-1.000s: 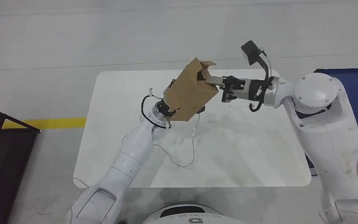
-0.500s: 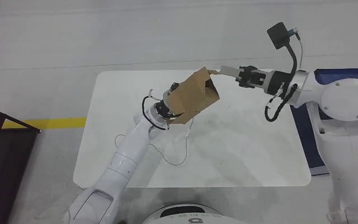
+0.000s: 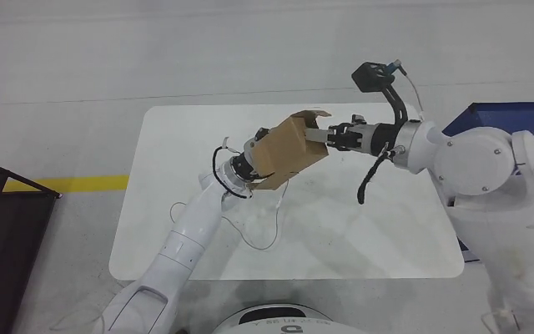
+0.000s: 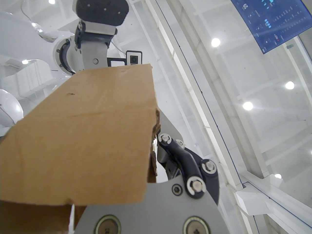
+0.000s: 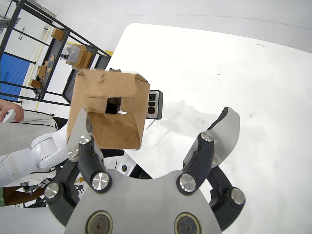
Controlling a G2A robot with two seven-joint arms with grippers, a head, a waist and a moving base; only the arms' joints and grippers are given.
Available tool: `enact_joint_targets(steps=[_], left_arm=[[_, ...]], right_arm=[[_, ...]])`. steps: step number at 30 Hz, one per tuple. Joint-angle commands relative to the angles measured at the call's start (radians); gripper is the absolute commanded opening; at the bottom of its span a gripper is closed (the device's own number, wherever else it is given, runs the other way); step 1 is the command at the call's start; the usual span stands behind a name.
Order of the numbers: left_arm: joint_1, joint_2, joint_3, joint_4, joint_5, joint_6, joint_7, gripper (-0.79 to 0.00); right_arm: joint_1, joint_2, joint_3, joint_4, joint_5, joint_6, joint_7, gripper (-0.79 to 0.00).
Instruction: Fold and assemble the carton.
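Table (image 3: pixel 375 242) below carton (image 3: pixel 288 150) and right hand (image 3: pixel 319 137)

White worktop (image 3: pixel 392 242) with rounded corners, sitting on a pale grey floor. A thin white cable (image 3: pixel 269 247) loops loosely across the middle, bending toward the near edge. Out toward the right edge there are a few small dark specks (image 5: pixel 250 115) on the surface.

No legible text; print on the wall screen (image 4: pixel 270 10) too small.
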Motion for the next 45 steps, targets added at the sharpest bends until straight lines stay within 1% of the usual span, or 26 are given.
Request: enact_joint_targets(steps=[1, 4, 7, 11, 14, 17, 21, 24, 25, 29, 33, 36, 38, 45], left_arm=[[0.001, 0.001, -0.001, -0.001, 0.001, 0.001, -0.001, -0.785], [-0.002, 0.000, 0.001, -0.004, -0.002, 0.004, -0.001, -0.785], [-0.006, -0.001, 0.003, -0.006, -0.011, 0.011, -0.004, -0.785], [-0.006, -0.002, 0.006, -0.008, -0.021, 0.019, -0.011, -0.785], [0.002, -0.002, 0.011, -0.012, -0.033, 0.030, -0.043, -0.785], [0.006, -0.004, 0.014, -0.011, -0.043, 0.026, -0.053, -0.785], [0.011, -0.004, 0.021, -0.010, -0.035, 0.032, -0.055, -0.785], [0.014, -0.004, 0.027, -0.008, -0.027, 0.036, -0.052, -0.785], [0.014, -0.004, 0.027, -0.008, -0.026, 0.035, -0.053, -0.785], [0.016, -0.003, 0.026, -0.006, -0.021, 0.023, -0.050, -0.785], [0.020, 0.000, 0.022, -0.011, -0.003, 0.014, -0.044, -0.785], [0.022, 0.002, 0.022, -0.015, 0.015, 0.013, -0.041, -0.785], [0.023, 0.003, 0.023, -0.016, 0.021, 0.014, -0.045, -0.785], [0.017, 0.003, 0.027, -0.015, 0.022, 0.012, -0.059, -0.785]], right_arm=[[0.010, 0.000, -0.016, 0.009, -0.008, 0.004, 0.012, 0.000], [0.020, -0.002, -0.028, 0.013, 0.000, 0.007, 0.019, 0.000], [0.023, -0.003, -0.004, 0.020, 0.045, 0.015, -0.004, 0.000], [-0.001, -0.005, 0.093, 0.048, 0.207, 0.016, -0.054, 0.000], [-0.040, -0.004, 0.187, 0.081, 0.319, 0.004, -0.095, 0.000], [-0.091, 0.002, 0.234, 0.091, 0.321, -0.008, -0.102, 0.000], [-0.133, 0.006, 0.254, 0.086, 0.325, -0.013, -0.109, 0.000], [-0.141, 0.007, 0.248, 0.077, 0.316, -0.015, -0.133, 0.000], [-0.142, 0.007, 0.240, 0.069, 0.314, -0.028, -0.124, 0.000], [-0.142, 0.007, 0.243, 0.046, 0.350, -0.052, -0.134, 0.000], [-0.152, 0.011, 0.235, -0.003, 0.334, -0.084, -0.110, 0.000], [-0.159, 0.016, 0.219, -0.046, 0.242, -0.087, -0.116, 0.000], [-0.157, 0.019, 0.199, -0.061, 0.200, -0.083, -0.096, 0.000], [-0.116, 0.022, 0.082, -0.060, 0.070, -0.043, -0.039, 0.000]])
